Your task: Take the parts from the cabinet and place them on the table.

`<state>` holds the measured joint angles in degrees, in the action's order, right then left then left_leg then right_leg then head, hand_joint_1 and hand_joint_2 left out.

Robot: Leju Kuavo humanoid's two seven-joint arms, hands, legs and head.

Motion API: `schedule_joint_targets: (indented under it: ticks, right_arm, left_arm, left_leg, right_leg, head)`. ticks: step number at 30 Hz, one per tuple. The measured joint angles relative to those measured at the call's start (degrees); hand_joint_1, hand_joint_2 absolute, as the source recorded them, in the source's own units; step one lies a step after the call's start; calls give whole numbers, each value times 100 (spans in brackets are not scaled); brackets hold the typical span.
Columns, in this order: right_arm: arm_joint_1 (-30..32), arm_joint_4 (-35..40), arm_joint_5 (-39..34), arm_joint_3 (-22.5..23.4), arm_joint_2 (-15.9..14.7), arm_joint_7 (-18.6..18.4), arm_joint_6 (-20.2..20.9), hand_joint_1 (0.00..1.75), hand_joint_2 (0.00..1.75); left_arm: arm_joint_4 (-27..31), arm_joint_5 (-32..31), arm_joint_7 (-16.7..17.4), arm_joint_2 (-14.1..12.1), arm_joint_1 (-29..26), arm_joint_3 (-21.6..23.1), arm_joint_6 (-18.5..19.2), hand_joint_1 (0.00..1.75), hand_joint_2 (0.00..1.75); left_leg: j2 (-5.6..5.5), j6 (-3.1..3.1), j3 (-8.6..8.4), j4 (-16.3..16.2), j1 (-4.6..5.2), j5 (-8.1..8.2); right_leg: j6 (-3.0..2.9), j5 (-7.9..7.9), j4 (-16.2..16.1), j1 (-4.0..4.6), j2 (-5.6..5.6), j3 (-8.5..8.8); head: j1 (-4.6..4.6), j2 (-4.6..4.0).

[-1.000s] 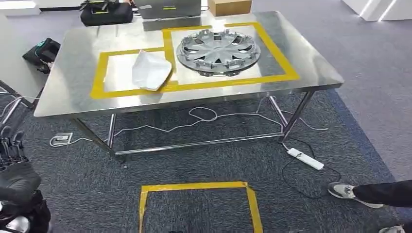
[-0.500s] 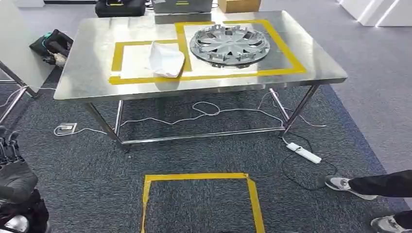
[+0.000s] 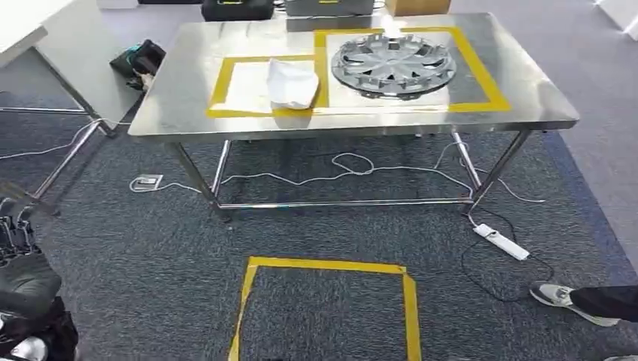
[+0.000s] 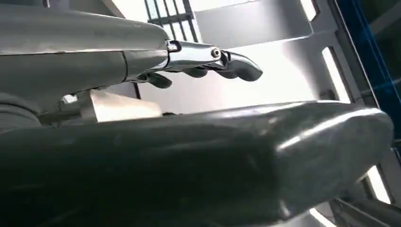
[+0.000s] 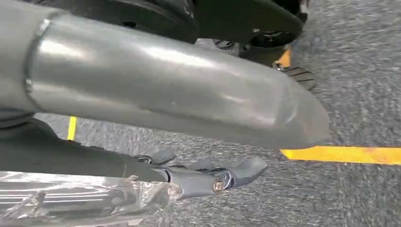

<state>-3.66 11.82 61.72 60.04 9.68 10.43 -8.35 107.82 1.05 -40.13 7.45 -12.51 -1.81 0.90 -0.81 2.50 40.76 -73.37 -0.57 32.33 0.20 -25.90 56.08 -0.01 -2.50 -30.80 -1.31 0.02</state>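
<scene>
Head view: a steel table (image 3: 188, 113) stands at twelve o'clock on grey carpet. Inside yellow tape outlines on its top lie two parts, a white part (image 3: 292, 83) at eleven o'clock and a silver wheel cover (image 3: 393, 64) just beside it at one o'clock. The cabinet is out of frame. A yellow tape square (image 3: 327, 265) marks the floor at six o'clock. Cables (image 3: 353, 169) and a power strip (image 3: 500, 242) lie under the table, and a person's shoe (image 3: 555, 295) sits at four o'clock; a walking robot could likely snag a cable or clip that foot.

The left hand (image 3: 21, 252) hangs at eight o'clock, fingers up.

Left wrist view: the left hand's fingers (image 4: 236, 68) curl loosely, holding nothing.

Right wrist view: the right hand (image 5: 208, 177) hangs over carpet, fingers apart, holding nothing.
</scene>
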Motion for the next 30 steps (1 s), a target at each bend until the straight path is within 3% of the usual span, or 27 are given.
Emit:
schedule_joint_targets:
  ticks: [1,2,3,4,5,6,8,10,11,15,17,22,23,24,25,26,27,28,29,30]
  right_arm:
    - [-6,0,0,0,0,0,0,0,0]
    - [-9,0,-2,0,4,0,0,0,0]
    - [-9,-2,0,0,9,-2,0,0,0]
    - [-15,0,0,0,11,-4,-4,0,0]
    - [-7,2,-2,-2,11,-2,-7,0,0]
    - [-13,0,-6,0,11,-2,-9,0,0]
    - [-26,2,-28,0,11,11,-17,0,0]
    - [-27,2,-48,0,7,20,-22,0,0]
    - [-31,2,-57,0,7,22,-22,0,0]
    - [-26,2,-66,0,9,33,13,0,0]
    - [-23,0,-66,0,11,31,31,0,0]
    - [-36,0,-63,0,13,20,39,0,0]
    - [-43,0,-63,0,13,20,39,0,0]
    - [-42,0,-63,0,13,18,39,0,0]
    - [-24,2,-64,0,13,20,39,0,0]
    - [-11,0,-65,0,13,17,39,0,0]
    - [7,0,-64,0,13,18,39,0,0]
    - [23,0,-65,0,13,13,39,0,0]
    - [38,0,-63,0,13,11,39,0,0]
    - [48,0,-66,0,13,11,39,0,0]
  left_arm:
    - [-2,0,-2,0,-3,-2,-7,0,0]
    - [-2,0,0,0,-5,-4,-18,0,0]
    - [-2,0,-2,0,-5,-2,-24,0,0]
    - [-2,0,0,0,0,-2,-28,0,0]
    - [-4,0,0,0,36,-2,-28,0,0]
    - [-7,0,-2,2,27,-2,-28,0,0]
    - [-9,9,0,2,-23,-7,-37,0,0]
    - [-11,9,-2,-2,-29,-17,-37,0,0]
    - [-13,9,0,0,-45,-20,-37,0,0]
    - [-13,9,-2,-2,-54,-22,-37,0,0]
    - [-13,4,0,-2,-54,-22,-37,0,0]
    - [-15,-9,0,-2,-54,-22,-37,0,0]
    - [-15,-9,-2,-2,-54,-22,-35,0,0]
    - [-13,-9,0,2,-54,-22,-35,0,0]
    - [-15,-11,-2,2,-40,-20,-35,0,0]
    - [-15,-11,-2,4,-38,-15,-35,0,0]
    - [-15,-11,0,0,-39,-20,-35,0,0]
    - [-20,-11,0,2,-41,-20,-35,0,0]
    - [-31,-11,0,2,-46,-17,-35,0,0]
    - [-35,-11,0,2,-46,-17,-35,0,0]
  left_leg:
    - [17,-1,-153,236,-2,-155]
    - [55,-7,-417,675,-2,-367]
    - [188,-15,-783,1270,1,-589]
    - [548,-25,-1061,1683,15,-649]
    - [609,-74,-1083,1799,44,-616]
    - [510,-139,-1046,1783,37,-638]
    - [449,-184,-1035,1790,46,-673]
    - [438,-163,-1023,1798,42,-681]
    - [426,-171,-1023,1796,59,-685]
    - [430,-271,-983,1782,132,-694]
    - [434,-305,-936,1766,161,-713]
    - [422,-384,-894,1751,189,-727]
    - [411,-424,-902,1804,163,-762]
    - [415,-451,-909,1829,123,-792]
    - [415,-471,-893,1829,103,-804]
    - [414,-480,-877,1828,97,-811]
    - [413,-484,-856,1826,97,-825]
    - [412,-478,-839,1823,97,-836]
    - [413,-464,-833,1823,97,-844]
    - [417,-453,-832,1822,91,-851]
  right_leg:
    - [9,7,10,0,-68,-23]
    - [18,13,17,-1,-133,-35]
    - [29,16,22,-2,-202,-33]
    - [60,21,34,24,-244,-20]
    - [101,-3,72,76,-279,-92]
    - [121,5,72,85,-321,-40]
    - [158,22,40,76,-399,-40]
    - [-66,-69,41,84,-377,-86]
    - [-108,-39,37,83,-370,-86]
    - [137,110,-9,17,-359,-77]
    - [227,151,-9,-11,-346,-90]
    - [322,193,-39,-43,-367,-101]
    - [344,183,-32,-29,-375,-99]
    - [378,94,58,-45,-171,-166]
    - [378,-137,324,-41,62,-270]
    - [374,-389,751,-46,170,-446]
    - [373,-653,1319,-51,219,-684]
    - [377,-807,1724,-51,228,-859]
    - [375,-832,1900,-52,227,-928]
    - [371,-739,1799,-56,225,-861]
  head:
    - [-2,0]
    - [0,0]
    - [0,0]
    - [-4,0]
    - [-29,0]
    - [26,0]
    - [24,0]
    - [59,0]
    - [52,0]
    - [52,0]
    - [50,0]
    - [50,0]
    - [46,0]
    - [53,0]
    - [72,0]
    - [90,0]
    - [85,0]
    - [90,0]
    - [90,0]
    - [90,0]
